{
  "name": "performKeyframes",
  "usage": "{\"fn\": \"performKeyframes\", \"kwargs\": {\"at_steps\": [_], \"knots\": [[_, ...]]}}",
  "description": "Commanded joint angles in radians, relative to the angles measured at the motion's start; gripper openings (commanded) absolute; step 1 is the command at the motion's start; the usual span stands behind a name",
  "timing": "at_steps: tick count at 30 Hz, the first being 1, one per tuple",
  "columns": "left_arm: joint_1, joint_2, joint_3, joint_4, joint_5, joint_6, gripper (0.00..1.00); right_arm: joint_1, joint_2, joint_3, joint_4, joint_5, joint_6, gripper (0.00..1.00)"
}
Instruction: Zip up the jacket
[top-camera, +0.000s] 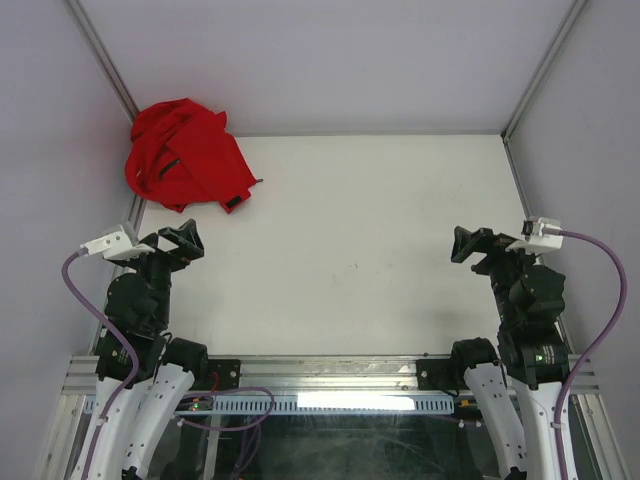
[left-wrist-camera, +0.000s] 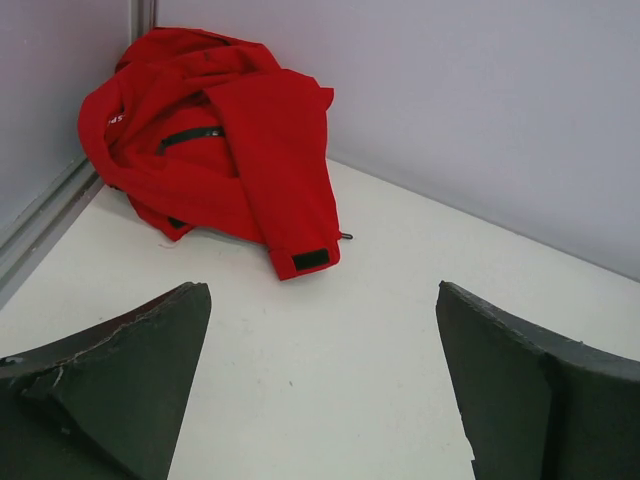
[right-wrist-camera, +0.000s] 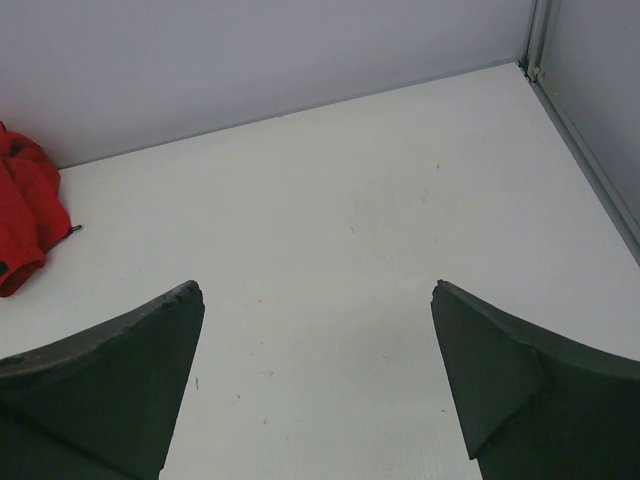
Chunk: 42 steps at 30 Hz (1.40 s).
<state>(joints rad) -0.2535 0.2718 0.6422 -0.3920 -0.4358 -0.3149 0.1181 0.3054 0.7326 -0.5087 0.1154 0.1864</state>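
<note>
White table (top-camera: 350, 260), boxed in by pale grey walls with metal corner posts, fills the workspace. At its far left corner lies the jacket (top-camera: 188, 155), bright red and bunched in a heap against the wall rather than spread flat. In the top view the heap's long axis runs on a diagonal from the corner toward the table's middle, and one sleeve leads that way, ending in a black cuff tab (top-camera: 233, 203) that points down and to the right.

The left wrist view shows the jacket (left-wrist-camera: 230, 150) much closer and gives what the top view cannot: a dark zipper (left-wrist-camera: 190, 137) half buried in the folds, a bit of white lettering (left-wrist-camera: 115, 118) at the heap's left edge, and the cuff tab (left-wrist-camera: 310, 260) lying flat on the sleeve end.

The left gripper (top-camera: 188, 240) hangs near the table's left edge, jaws spread wide and holding nothing. The jacket sits beyond it, apart from both fingers, slightly to its left.

The right gripper (top-camera: 470, 243) hovers at the right side, likewise wide open and empty, well apart from the jacket. Its wrist view catches only a red edge of the jacket (right-wrist-camera: 25, 220) at the far left, with bare table between its fingers (right-wrist-camera: 120, 380).
</note>
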Motion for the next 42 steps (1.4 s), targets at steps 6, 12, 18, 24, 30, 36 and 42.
{"fn": "performKeyframes", "kwargs": {"at_steps": [6, 12, 18, 24, 30, 36, 42], "knots": [[0.018, 0.02, 0.007, 0.09, 0.023, 0.038, 0.99, -0.011, 0.004, 0.006, 0.088, -0.024, 0.008, 0.99], [0.02, 0.102, 0.023, 0.123, 0.026, 0.034, 0.99, -0.011, 0.017, 0.007, 0.094, -0.034, 0.022, 0.99], [0.023, 0.448, 0.152, 0.148, -0.035, -0.024, 0.99, -0.013, 0.038, 0.013, 0.095, -0.061, 0.038, 0.99], [0.065, 0.838, 0.305, 0.224, -0.088, -0.081, 0.99, -0.013, 0.042, 0.016, 0.084, -0.106, 0.053, 1.0], [0.178, 1.137, 0.405, 0.36, -0.053, -0.115, 0.99, -0.012, 0.018, 0.013, 0.074, -0.122, 0.069, 0.99], [0.252, 1.527, 0.644, 0.376, 0.05, -0.09, 0.99, -0.012, 0.017, 0.022, 0.057, -0.147, 0.064, 1.0], [0.266, 1.783, 0.887, 0.29, 0.193, -0.022, 0.9, -0.011, 0.021, 0.024, 0.049, -0.166, 0.052, 1.0]]}}
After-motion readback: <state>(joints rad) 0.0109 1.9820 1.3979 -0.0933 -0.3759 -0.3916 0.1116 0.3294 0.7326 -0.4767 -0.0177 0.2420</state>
